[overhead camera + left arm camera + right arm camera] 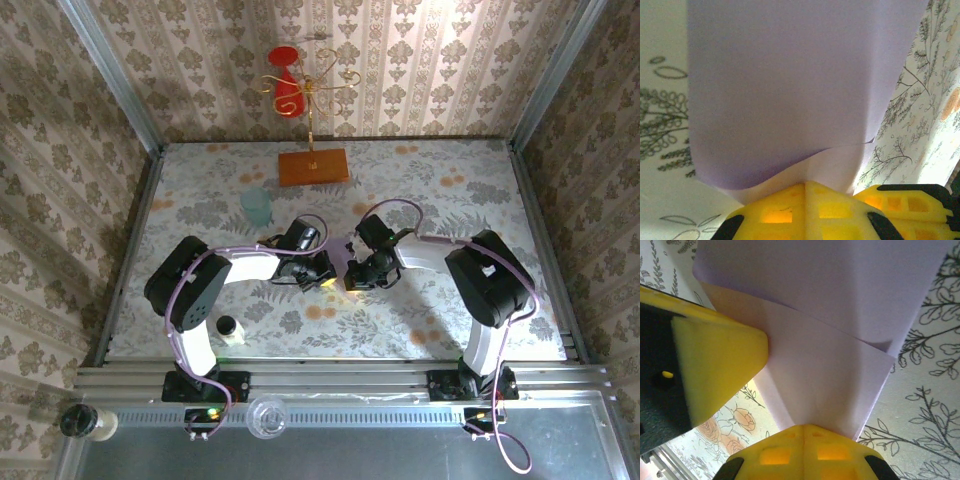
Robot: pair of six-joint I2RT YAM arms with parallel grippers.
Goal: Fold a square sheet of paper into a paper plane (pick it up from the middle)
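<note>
The pale lilac sheet of paper [790,85] is folded over itself in layers, with one flap lying across another [825,365]. My left gripper [806,186] is shut on its near edge, yellow fingertips pressed together on the paper. My right gripper [804,429] is likewise shut on the paper's edge. The two grippers meet at mid-table, left [322,279] and right [353,278], nearly touching. The right gripper's yellow finger [905,200] shows beside my left one, and the left gripper's finger [715,365] sits close at the left of the right wrist view. A paper plane is out of view.
A pale teal cup [256,206] stands behind the left arm. An orange-brown wooden board [313,166] at the back carries a gold wire stand with red ornaments [288,90]. A small white bottle with a black cap [229,329] is near the left arm's base.
</note>
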